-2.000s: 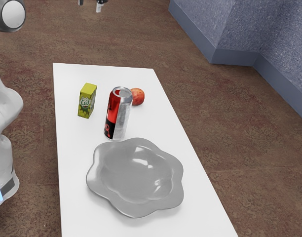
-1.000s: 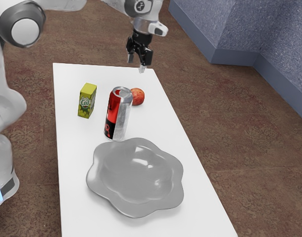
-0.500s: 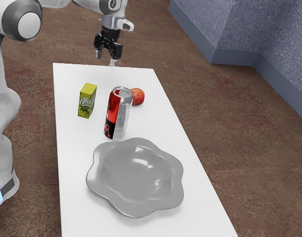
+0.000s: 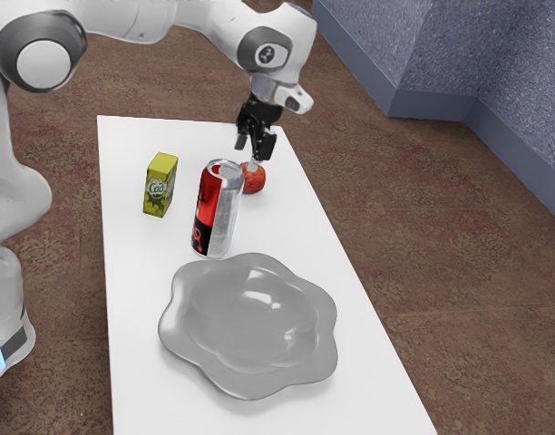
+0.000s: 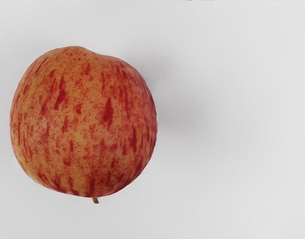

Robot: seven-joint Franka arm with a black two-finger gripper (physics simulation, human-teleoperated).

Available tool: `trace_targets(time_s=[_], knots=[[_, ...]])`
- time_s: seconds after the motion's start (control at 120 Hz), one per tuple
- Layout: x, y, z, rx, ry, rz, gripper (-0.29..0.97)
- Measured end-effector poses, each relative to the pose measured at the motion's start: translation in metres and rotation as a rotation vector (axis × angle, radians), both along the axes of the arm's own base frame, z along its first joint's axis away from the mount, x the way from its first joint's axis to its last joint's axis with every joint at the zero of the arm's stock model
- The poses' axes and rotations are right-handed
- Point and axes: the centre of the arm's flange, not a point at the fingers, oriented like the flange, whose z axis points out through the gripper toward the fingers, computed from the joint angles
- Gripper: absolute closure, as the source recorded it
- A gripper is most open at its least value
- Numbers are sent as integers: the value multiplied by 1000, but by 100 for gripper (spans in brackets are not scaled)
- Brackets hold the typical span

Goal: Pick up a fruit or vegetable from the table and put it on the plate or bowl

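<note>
A red and orange streaked apple (image 4: 254, 180) lies on the white table (image 4: 141, 272), just behind a red soda can (image 4: 214, 209). My gripper (image 4: 253, 156) hangs straight above the apple, fingertips just over its top, fingers apart and holding nothing. In the wrist view the apple (image 5: 83, 122) sits close under the hand on the bare white surface, its short stem pointing outward. A grey wavy-rimmed plate (image 4: 248, 323) rests on the near part of the table, in front of the can.
A small yellow-green juice carton (image 4: 160, 185) stands toward the exterior view's left of the can. The can is tall and stands right beside the apple. Brown carpet surrounds the table; a blue-grey wall base runs along the upper right.
My arm has swung from over the table's far edge toward the exterior view's right and come down, so the gripper now hovers directly over the apple. Nothing on the table has moved.
</note>
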Motion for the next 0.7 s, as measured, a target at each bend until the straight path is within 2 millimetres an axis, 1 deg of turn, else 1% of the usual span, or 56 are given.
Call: trace_targets(time_s=[0.108, 0.225, 0.542, 0.7], knots=[[10, -38, -1, 7, 5, -77, 2], [16, -70, 0, 5, 3, -142, 2], [23, -142, 3, 1, 0, -285, 2], [25, -172, 9, 9, -7, -343, 2]])
